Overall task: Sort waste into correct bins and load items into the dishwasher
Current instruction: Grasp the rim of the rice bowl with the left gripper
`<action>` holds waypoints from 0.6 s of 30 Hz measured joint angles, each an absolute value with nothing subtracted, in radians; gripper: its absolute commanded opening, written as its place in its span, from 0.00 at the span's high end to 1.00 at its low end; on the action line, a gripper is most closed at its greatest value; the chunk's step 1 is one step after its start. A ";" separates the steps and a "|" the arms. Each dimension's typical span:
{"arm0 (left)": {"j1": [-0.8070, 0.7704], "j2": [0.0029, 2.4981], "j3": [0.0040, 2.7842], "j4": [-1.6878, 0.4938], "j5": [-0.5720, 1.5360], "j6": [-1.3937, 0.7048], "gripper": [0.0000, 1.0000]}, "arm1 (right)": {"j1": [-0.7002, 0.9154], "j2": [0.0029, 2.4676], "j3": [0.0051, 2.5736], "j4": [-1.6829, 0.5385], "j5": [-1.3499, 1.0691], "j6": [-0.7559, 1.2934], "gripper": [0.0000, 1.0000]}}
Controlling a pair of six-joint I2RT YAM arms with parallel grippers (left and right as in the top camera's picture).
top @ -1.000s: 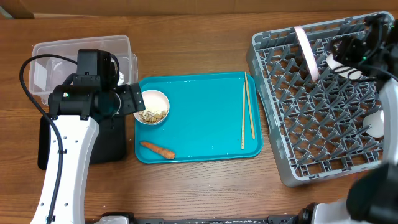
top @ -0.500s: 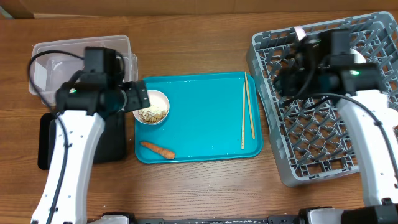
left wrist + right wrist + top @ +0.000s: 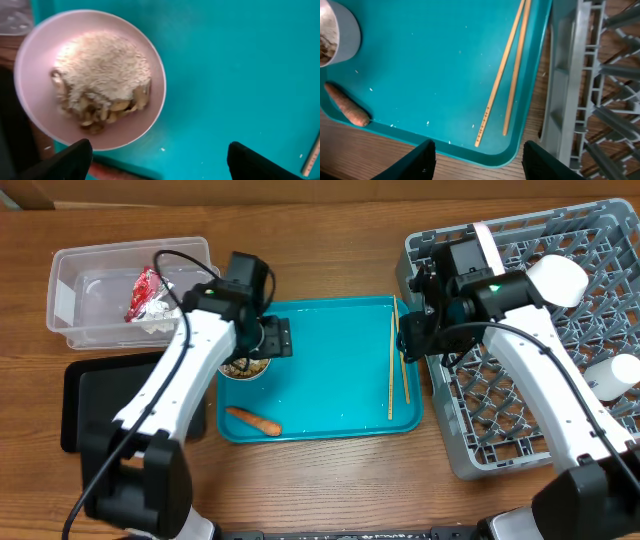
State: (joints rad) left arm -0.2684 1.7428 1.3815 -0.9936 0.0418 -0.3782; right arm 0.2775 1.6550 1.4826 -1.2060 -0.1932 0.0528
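Your right end effector (image 3: 481,145) has swung over the pair of thin light wooden chopsticks (image 3: 501,70), partly open, holding nothing; they point straight ahead beneath it.

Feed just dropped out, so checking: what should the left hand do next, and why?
Probably lower the left hand onto the rim of the bowl and close: it hovers open above it, food scraps inside, on the teal tray.
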 measured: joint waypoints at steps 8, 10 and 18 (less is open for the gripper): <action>-0.276 1.793 1.382 -0.947 0.056 -0.393 0.18 | 0.276 1.670 1.483 -1.209 -0.190 0.053 0.44; -0.277 1.802 1.382 -0.927 0.061 -0.394 0.20 | 0.277 1.670 1.483 -1.213 -0.190 0.053 0.44; -0.300 1.863 1.382 -0.849 0.068 -0.398 0.33 | 0.276 1.670 1.483 -1.225 -0.190 0.052 0.45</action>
